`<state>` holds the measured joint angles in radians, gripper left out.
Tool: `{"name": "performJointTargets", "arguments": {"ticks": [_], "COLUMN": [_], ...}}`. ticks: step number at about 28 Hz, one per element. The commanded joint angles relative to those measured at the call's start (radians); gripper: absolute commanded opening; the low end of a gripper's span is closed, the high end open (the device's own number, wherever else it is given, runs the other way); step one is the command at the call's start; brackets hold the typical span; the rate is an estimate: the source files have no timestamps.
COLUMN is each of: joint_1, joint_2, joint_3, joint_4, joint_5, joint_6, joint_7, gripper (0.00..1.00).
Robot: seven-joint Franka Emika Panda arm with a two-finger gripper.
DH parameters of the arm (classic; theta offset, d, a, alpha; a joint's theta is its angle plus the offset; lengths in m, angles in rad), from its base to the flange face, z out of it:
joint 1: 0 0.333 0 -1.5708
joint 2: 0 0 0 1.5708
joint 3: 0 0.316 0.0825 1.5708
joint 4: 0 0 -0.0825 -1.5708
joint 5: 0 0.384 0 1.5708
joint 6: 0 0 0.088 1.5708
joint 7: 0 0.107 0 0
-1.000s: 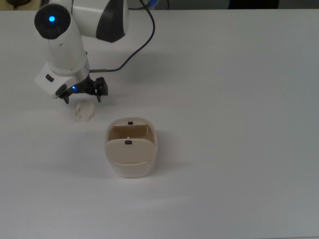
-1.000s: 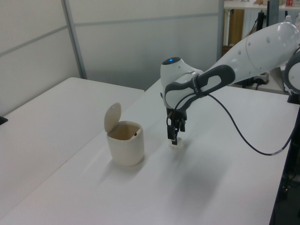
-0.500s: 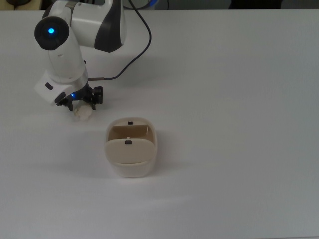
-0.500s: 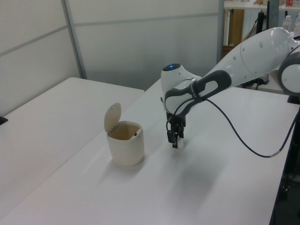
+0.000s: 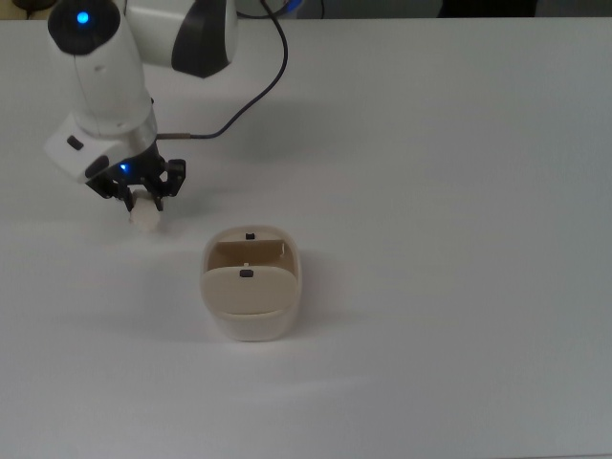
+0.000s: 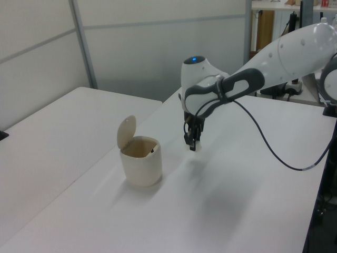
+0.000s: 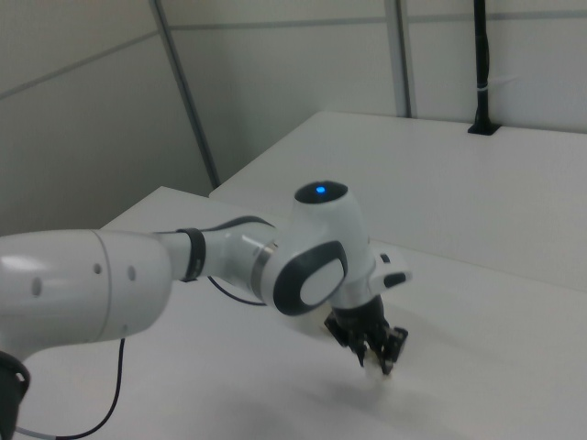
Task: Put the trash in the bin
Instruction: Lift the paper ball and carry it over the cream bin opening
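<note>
The trash (image 5: 144, 219), a small off-white crumpled wad, sits between the black fingers of my gripper (image 5: 143, 199), which is shut on it. In the left view the gripper (image 6: 190, 144) hangs clear of the white table, with its shadow below it. The right view shows the gripper (image 7: 378, 354) pointing down with a pale scrap between its fingers. The bin (image 5: 251, 283) is cream-beige with its flap lid swung open; it stands on the table to the lower right of the gripper in the top view. In the left view the bin (image 6: 140, 160) is to the left of the gripper.
A black cable (image 5: 251, 103) runs from the wrist across the table toward the arm's base. The white tabletop (image 5: 459, 239) stretches wide around the bin. Grey partition walls (image 6: 131, 47) stand behind the table in the left view.
The gripper dropped onto the trash and shut on it, then rose off the table with it, shifting slightly toward the top view's left.
</note>
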<state>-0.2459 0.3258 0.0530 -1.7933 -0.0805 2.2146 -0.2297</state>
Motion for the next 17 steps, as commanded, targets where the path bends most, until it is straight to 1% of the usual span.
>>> {"name": "performJointTargets", "arguments": {"ticks": [1, 3, 6, 10, 11, 12, 17], "joint_1": [0.008, 0.011, 0.036, 0.069, 0.079, 0.098, 0.141], "joint_2": [-0.117, -0.132, -0.139, -0.132, -0.132, -0.129, -0.103], "joint_3": [0.005, 0.010, 0.022, 0.033, 0.033, 0.034, 0.034], "joint_4": [-0.031, -0.014, 0.026, 0.060, 0.060, 0.060, 0.058], "joint_5": [0.027, 0.065, 0.131, 0.162, 0.171, 0.191, 0.228], "joint_6": [0.007, 0.010, 0.016, 0.031, 0.049, 0.098, 0.215], "joint_7": [-0.007, -0.017, -0.022, -0.022, -0.022, -0.017, -0.008], "gripper": [0.39, 0.39, 0.39, 0.39, 0.39, 0.39, 0.39]}}
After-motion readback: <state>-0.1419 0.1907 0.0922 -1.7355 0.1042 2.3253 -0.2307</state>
